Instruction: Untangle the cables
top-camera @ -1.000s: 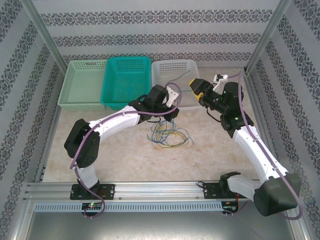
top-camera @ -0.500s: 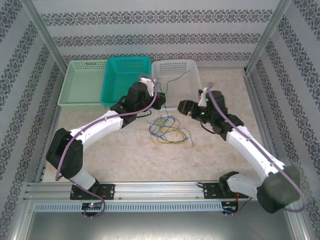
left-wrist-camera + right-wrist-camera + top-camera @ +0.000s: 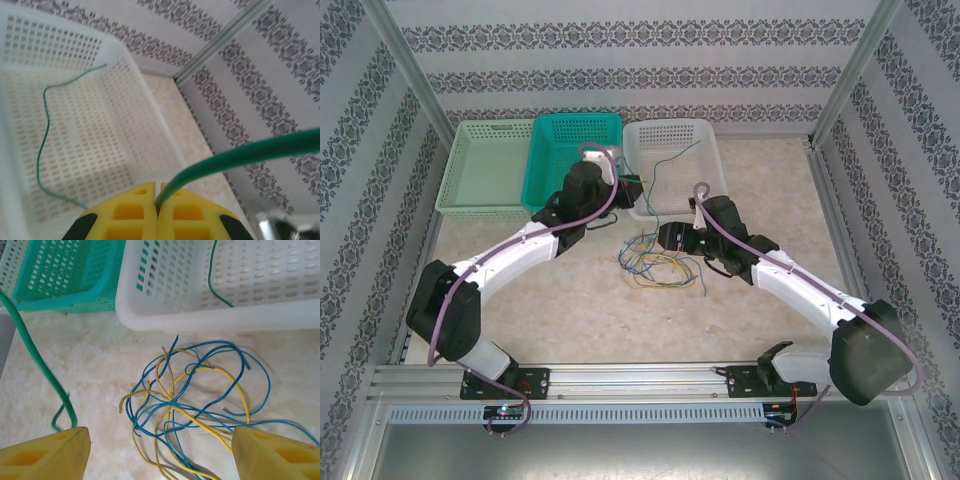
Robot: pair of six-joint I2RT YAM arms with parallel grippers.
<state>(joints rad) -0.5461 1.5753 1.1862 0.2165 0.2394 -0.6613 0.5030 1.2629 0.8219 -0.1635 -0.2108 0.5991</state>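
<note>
Cables (image 3: 195,405), blue and yellow, lie tangled on counter (image 3: 570,300) beneath spread right pincer (image 3: 162,442), left pincer (image 3: 158,200) pinching green cable (image 3: 240,155) over white basket (image 3: 125,100); next probably release it, grab one strand.

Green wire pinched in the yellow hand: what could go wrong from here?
1. The left hand pinches the green wire only at its fingertips; it might slip and fall outside the white basket.
2. The open right hand hangs over the blue and yellow tangle; closing could catch several strands and tighten it.
</note>
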